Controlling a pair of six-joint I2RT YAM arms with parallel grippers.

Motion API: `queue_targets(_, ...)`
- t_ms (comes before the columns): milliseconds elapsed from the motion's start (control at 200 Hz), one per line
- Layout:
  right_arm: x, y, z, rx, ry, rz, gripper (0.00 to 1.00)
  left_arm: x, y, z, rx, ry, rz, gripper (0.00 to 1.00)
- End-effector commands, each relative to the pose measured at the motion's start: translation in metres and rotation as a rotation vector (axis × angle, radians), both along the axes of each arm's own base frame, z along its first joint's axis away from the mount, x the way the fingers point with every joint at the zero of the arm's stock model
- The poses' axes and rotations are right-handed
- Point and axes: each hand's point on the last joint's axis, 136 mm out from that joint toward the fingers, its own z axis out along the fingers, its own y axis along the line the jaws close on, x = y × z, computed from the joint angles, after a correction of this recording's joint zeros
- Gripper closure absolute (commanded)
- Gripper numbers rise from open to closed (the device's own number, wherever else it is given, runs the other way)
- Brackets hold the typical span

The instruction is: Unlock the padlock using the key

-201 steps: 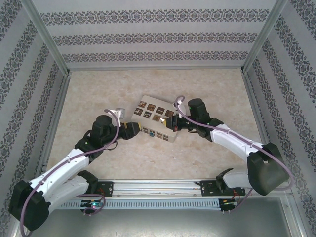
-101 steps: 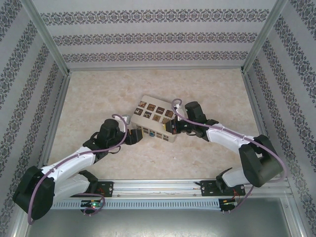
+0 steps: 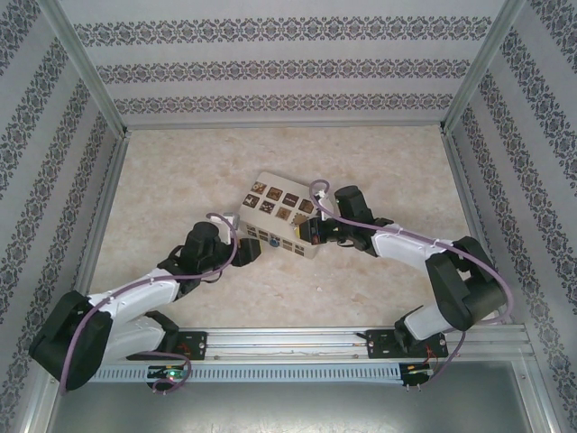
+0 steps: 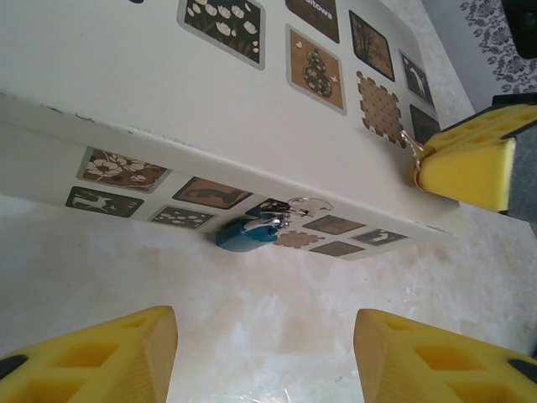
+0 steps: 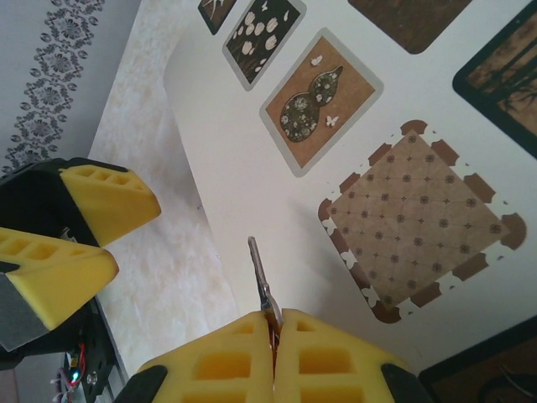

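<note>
The blue-teal padlock [image 4: 246, 234] hangs by its thin silver shackle from a ring on the front face of the cream box [image 4: 126, 75], low against the table. My left gripper [image 4: 264, 357] is open just in front of it, with only bare table between its yellow fingers [image 4: 109, 353]. My right gripper [image 5: 275, 323] is shut on the thin grey key [image 5: 260, 273], whose blade points out over the box's top near its right corner. From above, the left gripper [image 3: 248, 251] is at the box's [image 3: 275, 206] front and the right gripper [image 3: 311, 232] is at its right end.
The marble-patterned tabletop [image 3: 180, 171] is ringed by patterned walls and a metal frame [image 3: 99, 198]. A metal rail [image 3: 288, 341] with both arm bases runs along the near edge. The right gripper's yellow fingers [image 4: 470, 164] show at the box corner in the left wrist view.
My left gripper has moved straight down at the box's front face. My right gripper has moved down at the box's right end with the key, its elbow folding in.
</note>
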Motion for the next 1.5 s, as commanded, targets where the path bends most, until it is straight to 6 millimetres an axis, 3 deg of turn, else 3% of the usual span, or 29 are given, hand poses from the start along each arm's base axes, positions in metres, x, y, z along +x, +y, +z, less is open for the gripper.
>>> queue_targets(0, -0.004, -0.006, -0.027, -0.063, 0.066, -0.007, 1.0, 0.004, -0.007, 0.004, -0.004, -0.069, -0.024, 0.43)
queue_targets(864, -0.004, -0.01, -0.031, -0.078, 0.064, -0.011, 1.0, 0.032, -0.049, -0.043, -0.019, -0.045, -0.099, 0.36)
queue_targets(1494, -0.002, -0.015, -0.03, -0.073, 0.061, -0.014, 1.0, 0.037, -0.074, -0.05, -0.055, -0.021, -0.126, 0.43)
